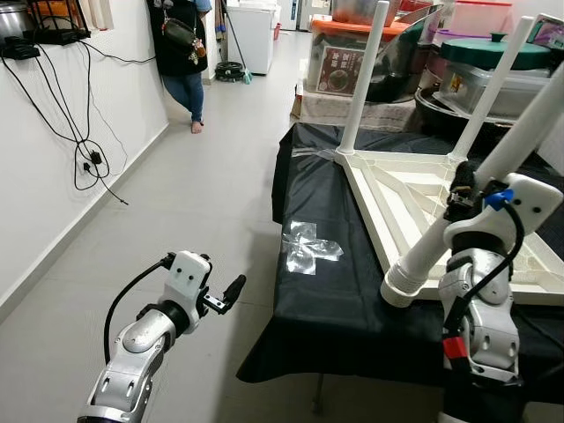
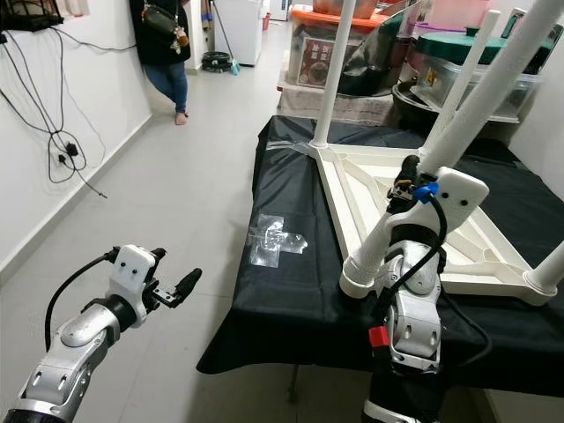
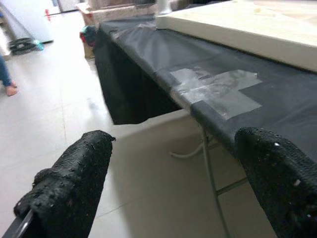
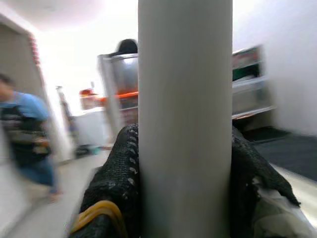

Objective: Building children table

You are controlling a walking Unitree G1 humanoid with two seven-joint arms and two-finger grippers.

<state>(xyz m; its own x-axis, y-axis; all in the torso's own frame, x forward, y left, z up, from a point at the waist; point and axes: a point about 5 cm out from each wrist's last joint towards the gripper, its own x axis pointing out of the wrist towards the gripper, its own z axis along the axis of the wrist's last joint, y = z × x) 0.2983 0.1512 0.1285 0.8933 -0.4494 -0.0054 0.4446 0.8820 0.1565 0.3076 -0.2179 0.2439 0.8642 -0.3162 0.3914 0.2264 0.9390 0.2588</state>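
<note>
White table leg [image 1: 493,194], long and round, sits clamped in right gripper [image 1: 460,189]; left gripper [image 1: 231,291] gapes empty.

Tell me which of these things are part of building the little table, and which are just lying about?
Part of the job:
- upturned white table frame
- loose white leg, clamped in the right gripper
- three legs already fitted

Just lying about:
- clear tape patch on the black cloth
- storage boxes
- wall cables
- left gripper, open and idle
</note>
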